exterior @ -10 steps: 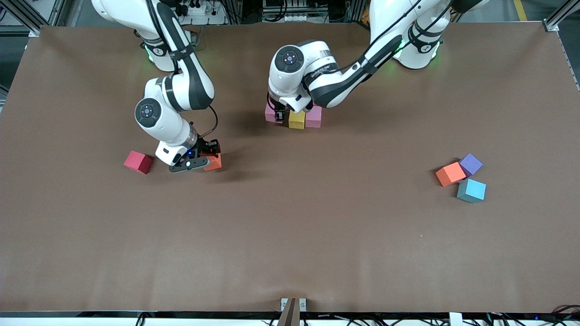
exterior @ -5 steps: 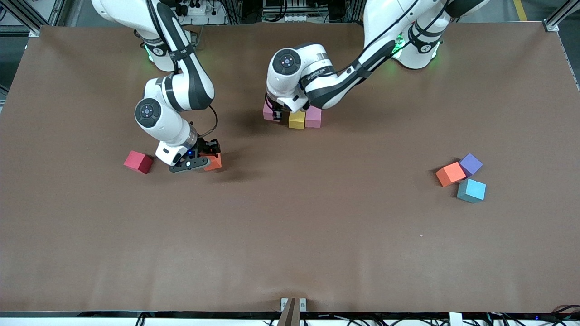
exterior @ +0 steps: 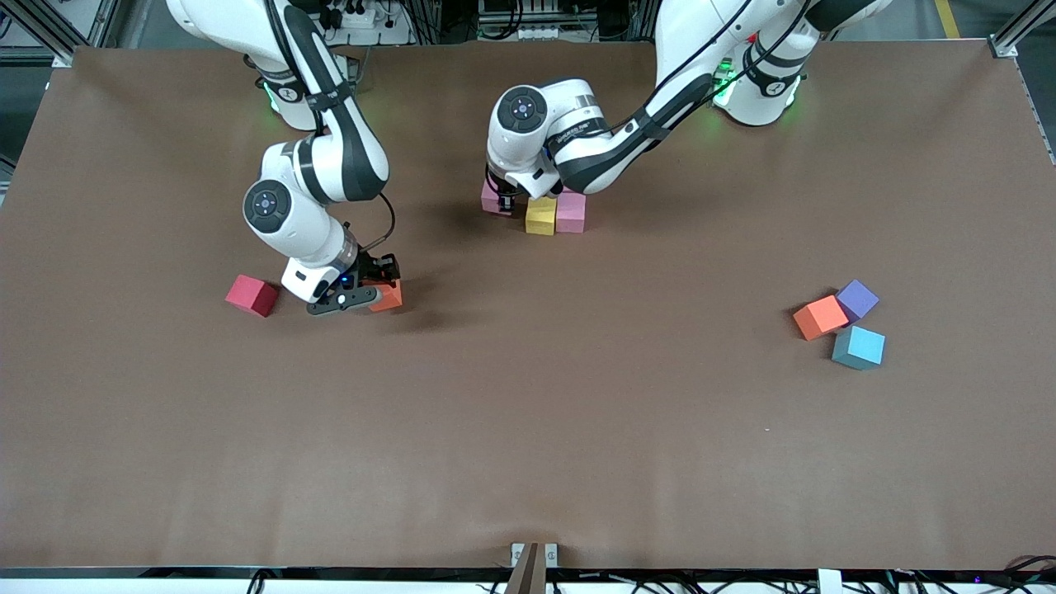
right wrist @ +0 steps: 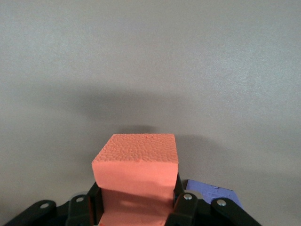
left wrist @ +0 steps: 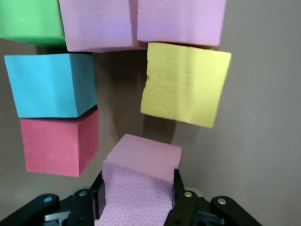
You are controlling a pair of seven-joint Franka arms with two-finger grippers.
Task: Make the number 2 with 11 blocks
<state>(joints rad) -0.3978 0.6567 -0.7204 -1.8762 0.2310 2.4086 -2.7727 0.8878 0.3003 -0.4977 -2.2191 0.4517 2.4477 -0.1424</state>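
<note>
Wrist views show left gripper (left wrist: 136,200) clamping pink block (left wrist: 138,188), right gripper (right wrist: 136,202) clamping orange block (right wrist: 136,179)

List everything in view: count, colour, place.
pink blocks: 3, pink; two side by side in the mid-table cluster, a third in the left hand
yellow block: 1, yellow; in the cluster, beside the pinks
green block: 1, green; in the cluster
light blue blocks: 2; one in the cluster, one loose toward the left arm's end
red blocks: 2; one in the cluster, one loose toward the right arm's end
orange blocks: 2; one in the right hand, one beside a purple
purple blocks: 2; one toward the left arm's end, one by the right hand
table: 1, brown
left hand: shut on a pink block
right hand: shut on an orange block
</note>
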